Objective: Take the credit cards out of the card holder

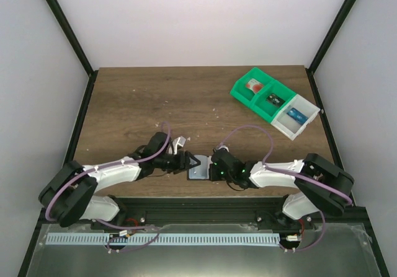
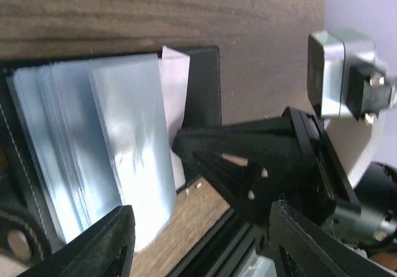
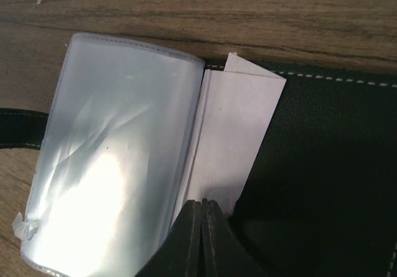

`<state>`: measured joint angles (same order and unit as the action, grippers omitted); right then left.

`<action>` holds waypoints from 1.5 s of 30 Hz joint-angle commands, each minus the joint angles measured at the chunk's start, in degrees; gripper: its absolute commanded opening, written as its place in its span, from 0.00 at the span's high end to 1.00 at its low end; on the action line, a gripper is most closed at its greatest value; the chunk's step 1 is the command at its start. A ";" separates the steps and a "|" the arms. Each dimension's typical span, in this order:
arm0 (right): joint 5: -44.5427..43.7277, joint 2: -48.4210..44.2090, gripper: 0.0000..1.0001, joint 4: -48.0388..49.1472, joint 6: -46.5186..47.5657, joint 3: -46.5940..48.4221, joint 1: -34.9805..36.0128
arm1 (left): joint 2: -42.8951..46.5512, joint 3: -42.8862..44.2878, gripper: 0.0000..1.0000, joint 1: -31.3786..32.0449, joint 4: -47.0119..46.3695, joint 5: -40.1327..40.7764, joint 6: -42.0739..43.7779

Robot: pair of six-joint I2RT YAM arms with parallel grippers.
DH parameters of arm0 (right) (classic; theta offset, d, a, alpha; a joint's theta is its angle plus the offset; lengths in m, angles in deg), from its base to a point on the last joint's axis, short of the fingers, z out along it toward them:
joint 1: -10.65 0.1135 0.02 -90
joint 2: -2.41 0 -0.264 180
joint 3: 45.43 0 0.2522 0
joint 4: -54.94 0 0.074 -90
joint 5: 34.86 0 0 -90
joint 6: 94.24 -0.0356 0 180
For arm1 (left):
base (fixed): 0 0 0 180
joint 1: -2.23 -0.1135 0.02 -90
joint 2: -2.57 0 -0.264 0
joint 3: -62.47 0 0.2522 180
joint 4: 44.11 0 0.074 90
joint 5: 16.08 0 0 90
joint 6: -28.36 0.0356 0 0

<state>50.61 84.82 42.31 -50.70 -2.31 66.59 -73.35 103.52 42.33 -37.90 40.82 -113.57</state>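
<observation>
While the top camera places the card holder [image 1: 198,172] at the near edge of the worktop [image 1: 155,97], lying between both arms' tips, it shows the holder only as a small pale patch. From there the left hand [image 1: 188,163] comes in from the left and the right hand [image 1: 203,163] from the right, both low over the holder. This same view alone takes in the far right corner, where a green bin [image 1: 263,94] and a white bin [image 1: 296,117] sit joined in a row, well apart from the holder. A pale credit card with a red mark [image 1: 252,85] lies in the green bin's end compartment. Small items also lie in the next two compartments, too small to name.

Closer in, the left wrist camera shows the holder lying open: a fan of clear bluish sleeves [image 2: 99,147] stands up from the dark cover [image 2: 205,85], with a white folded paper [image 2: 175,85] behind them. The left hand [image 2: 201,212] has its fingers [image 2: 115,240] spread wide, holding nothing, and the right hand's black tip reaches in just beside the sleeves.

Seen from the right wrist, the right hand [image 3: 201,209] has its fingers pressed together at the lower edge of the paper [image 3: 239,128], beside one curved sleeve [image 3: 118,165]. Whether the tip pins anything I cannot tell.
</observation>
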 commanded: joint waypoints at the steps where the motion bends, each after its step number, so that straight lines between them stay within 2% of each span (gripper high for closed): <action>1: 1.39 -2.02 0.99 1.87 -1.65 -1.73 -0.31 | -3.67 2.90 0.38 0.37 -2.62 2.75 0.14; 4: 1.71 -3.70 0.99 1.61 -2.20 -2.01 -0.31 | -5.08 3.03 0.38 0.31 -2.22 4.87 -0.11; 7: 0.66 -5.27 0.87 -1.61 -1.68 -0.27 -0.15 | -4.59 2.63 0.42 0.31 0.12 8.36 -0.24; 13: 0.24 -6.07 0.56 -5.99 -2.42 5.81 1.48 | -0.91 1.18 0.72 -0.33 4.67 13.67 1.08; 17: -1.69 -1.85 0.38 -9.81 -3.25 11.62 3.29 | 0.24 -1.78 0.85 -2.12 3.61 13.73 1.36; 23: -6.13 6.69 0.24 -19.34 -4.42 20.04 6.04 | 1.74 -5.38 0.89 -4.14 1.84 13.76 1.79; 35: -10.41 13.16 0.20 -27.05 -5.67 26.54 6.28 | 2.71 -8.21 0.91 -4.74 2.35 14.59 3.39; 45: -11.61 17.41 0.18 -28.93 -5.90 28.88 6.95 | 2.62 -9.45 0.92 -4.75 0.98 13.88 3.32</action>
<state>41.67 100.54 15.86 -55.77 23.53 72.45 -71.23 95.10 37.82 -35.39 54.78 -110.85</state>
